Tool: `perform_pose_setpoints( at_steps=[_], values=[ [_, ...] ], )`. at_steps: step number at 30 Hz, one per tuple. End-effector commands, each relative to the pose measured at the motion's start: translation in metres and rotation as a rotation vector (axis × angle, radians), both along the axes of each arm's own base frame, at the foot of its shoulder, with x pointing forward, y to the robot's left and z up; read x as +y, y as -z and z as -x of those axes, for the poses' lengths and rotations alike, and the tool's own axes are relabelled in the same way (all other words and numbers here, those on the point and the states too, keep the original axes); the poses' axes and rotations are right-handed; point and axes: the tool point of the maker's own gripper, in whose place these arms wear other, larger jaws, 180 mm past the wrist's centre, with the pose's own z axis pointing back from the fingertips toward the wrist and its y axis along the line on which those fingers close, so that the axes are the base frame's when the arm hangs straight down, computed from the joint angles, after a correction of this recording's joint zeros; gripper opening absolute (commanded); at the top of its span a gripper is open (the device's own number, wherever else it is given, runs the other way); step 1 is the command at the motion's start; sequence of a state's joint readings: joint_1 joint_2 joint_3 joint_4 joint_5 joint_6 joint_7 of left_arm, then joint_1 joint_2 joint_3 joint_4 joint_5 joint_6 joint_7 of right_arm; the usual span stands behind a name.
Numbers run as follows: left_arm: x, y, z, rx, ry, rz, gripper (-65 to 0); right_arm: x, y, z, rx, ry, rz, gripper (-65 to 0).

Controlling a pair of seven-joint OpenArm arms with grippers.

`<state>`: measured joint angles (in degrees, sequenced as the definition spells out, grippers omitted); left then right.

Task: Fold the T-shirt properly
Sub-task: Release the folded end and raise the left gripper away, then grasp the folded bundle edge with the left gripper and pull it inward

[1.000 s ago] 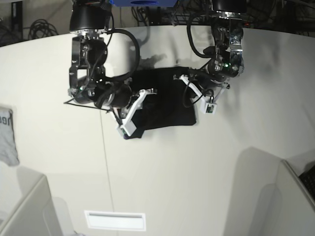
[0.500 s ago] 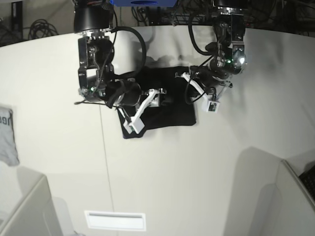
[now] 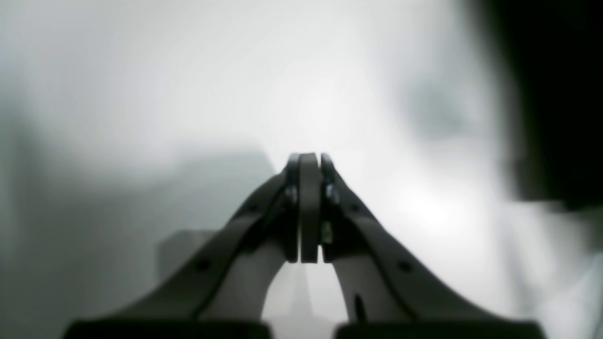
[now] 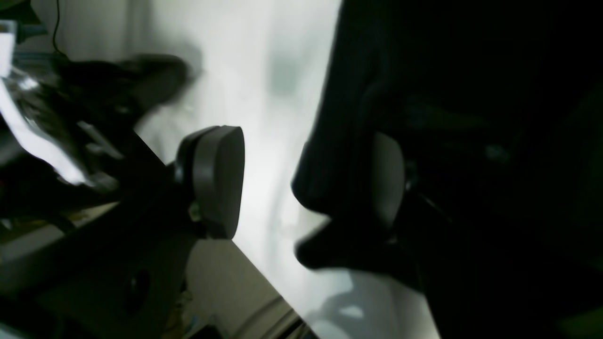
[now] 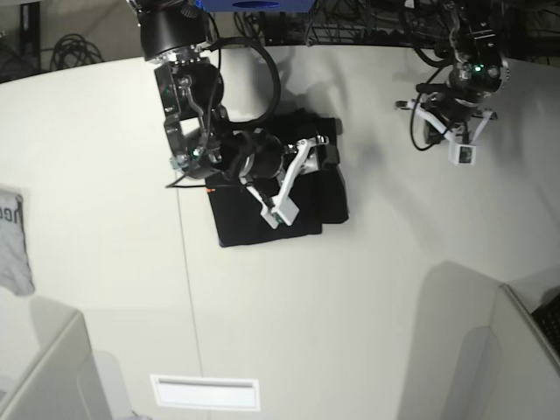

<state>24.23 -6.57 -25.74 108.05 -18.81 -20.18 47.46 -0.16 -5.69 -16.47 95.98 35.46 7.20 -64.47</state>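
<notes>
Black cotton T-shirt (image 5: 262, 219) lies folded on the pale table (image 5: 350, 306). Right gripper (image 4: 301, 183) hangs over it, jaws wide apart, gripping nothing. Left gripper (image 3: 308, 162) is pressed closed and empty, well apart from the cloth.

Black T-shirt (image 5: 241, 219), folded into compact rectangle, flat on table

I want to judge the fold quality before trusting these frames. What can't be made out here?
- Base view: the right gripper and its arm cover the middle of the T-shirt, hiding its layers.
- Right wrist view: the T-shirt is near-black and blurred; no seams or collar readable.
- Left wrist view: the left gripper is shut; the table is blurred.
</notes>
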Motion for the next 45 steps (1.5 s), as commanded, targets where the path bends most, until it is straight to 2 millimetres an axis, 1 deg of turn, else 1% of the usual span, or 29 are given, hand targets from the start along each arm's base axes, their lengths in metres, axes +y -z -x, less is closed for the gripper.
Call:
perform_pose_setpoints(
  at_steps=[1,2,4,6,7,8,9,10,12,13,15,17,20,22,23,24,25,27,28,30,31,32,34,38,40,43,45],
  values=[
    [0.012,-0.011,-0.001,-0.037,0.003,-0.017,-65.0,0.019,-0.019,-0.003,-0.048,-0.028,-0.056,-26.9],
    [0.025,-0.015,0.004,-0.041,-0.001,-0.039,-65.0,0.028,-0.022,0.004,-0.06,-0.064,-0.06,-26.9],
    [0.046,-0.023,0.011,-0.053,-0.006,-0.079,-65.0,0.043,-0.038,0.015,-0.113,-0.135,-0.074,-26.9],
    [0.065,-0.029,0.017,-0.06,-0.026,-0.11,-65.0,0.037,-0.055,0.014,-0.191,-0.139,-0.075,-26.9],
    [0.073,-0.033,0.021,-0.063,-0.042,-0.124,-65.0,0.029,-0.062,0.01,-0.228,-0.123,-0.064,-26.9],
    [0.079,-0.035,0.023,-0.065,-0.055,-0.134,-65.0,0.017,-0.07,0.0,-0.257,-0.067,-0.054,-27.5],
    [0.084,-0.037,0.025,-0.067,-0.061,-0.142,-65.0,0.003,-0.077,-0.012,-0.273,0.009,-0.053,-30.6],
    [0.085,-0.037,0.026,-0.067,-0.056,-0.145,-65.0,-0.01,-0.077,-0.022,-0.273,0.072,-0.048,-36.5],
    [0.08,-0.035,0.03,-0.055,-0.026,-0.142,-65.0,-0.035,-0.078,-0.042,-0.28,0.183,-0.044,-54.0],
    [0.073,-0.031,0.032,-0.048,-0.019,-0.126,-65.0,-0.044,-0.075,-0.046,-0.271,0.213,-0.038,-64.4],
    [0.057,-0.023,0.035,-0.016,-0.007,-0.093,-65.0,-0.055,-0.065,-0.05,-0.242,0.255,-0.026,-65.0],
    [0.038,-0.021,0.033,0.004,0.022,-0.069,-65.0,-0.058,-0.048,-0.048,-0.191,0.265,-0.01,-65.0],
    [0.003,-0.016,0.023,0.009,0.063,-0.005,-65.0,-0.059,-0.02,-0.038,-0.104,0.262,0.015,-65.0],
    [-0.018,-0.014,0.014,0.003,0.077,0.042,-65.0,-0.062,-0.014,-0.036,-0.092,0.275,0.02,-65.0],
    [-0.031,-0.013,0.009,-0.002,0.086,0.071,-60.6,-0.07,-0.015,-0.038,-0.105,0.301,0.023,-65.0],
    [-0.042,-0.012,0.005,-0.006,0.098,0.095,-52.0,-0.084,-0.015,-0.04,-0.121,0.336,0.033,-65.0],
    [-0.052,-0.012,0.001,-0.012,0.111,0.114,-43.9,-0.093,-0.016,-0.041,-0.139,0.361,0.036,-65.0],
    [-0.075,-0.018,-0.012,-0.054,0.146,0.177,-28.5,-0.111,-0.02,-0.043,-0.169,0.42,0.041,-65.0],
    [-0.087,-0.024,-0.017,-0.083,0.164,0.224,-21.9,-0.124,-0.019,-0.045,-0.179,0.447,0.057,-65.0],
    [-0.106,-0.037,-0.026,-0.145,0.188,0.327,-12.2,-0.139,-0.016,-0.044,-0.179,0.468,0.081,-65.0],
    [-0.113,-0.046,-0.033,-0.179,0.182,0.38,-8.1,-0.145,-0.014,-0.044,-0.177,0.475,0.093,-65.0],
    [-0.117,-0.051,-0.041,-0.198,0.153,0.43,-5.4,-0.148,-0.013,-0.043,-0.177,0.478,0.101,-65.0],
    [-0.124,-0.054,-0.052,-0.197,0.088,0.513,-3.3,-0.149,-0.011,-0.04,-0.172,0.474,0.105,-65.0],
    [-0.156,-0.048,-0.071,-0.155,0.109,0.604,-3.3,-0.149,-0.01,-0.039,-0.17,0.475,0.105,-65.0],
    [-0.166,-0.037,-0.078,-0.119,0.107,0.641,-3.3,-0.148,-0.01,-0.038,-0.169,0.474,0.105,-65.0],
    [-0.173,-0.015,-0.082,-0.047,0.065,0.689,-3.3,-0.149,-0.01,-0.038,-0.169,0.475,0.106,-65.0],
    [-0.176,-0.005,-0.086,-0.028,0.05,0.709,-3.3,-0.149,-0.01,-0.038,-0.169,0.475,0.106,-65.0]
  ],
)
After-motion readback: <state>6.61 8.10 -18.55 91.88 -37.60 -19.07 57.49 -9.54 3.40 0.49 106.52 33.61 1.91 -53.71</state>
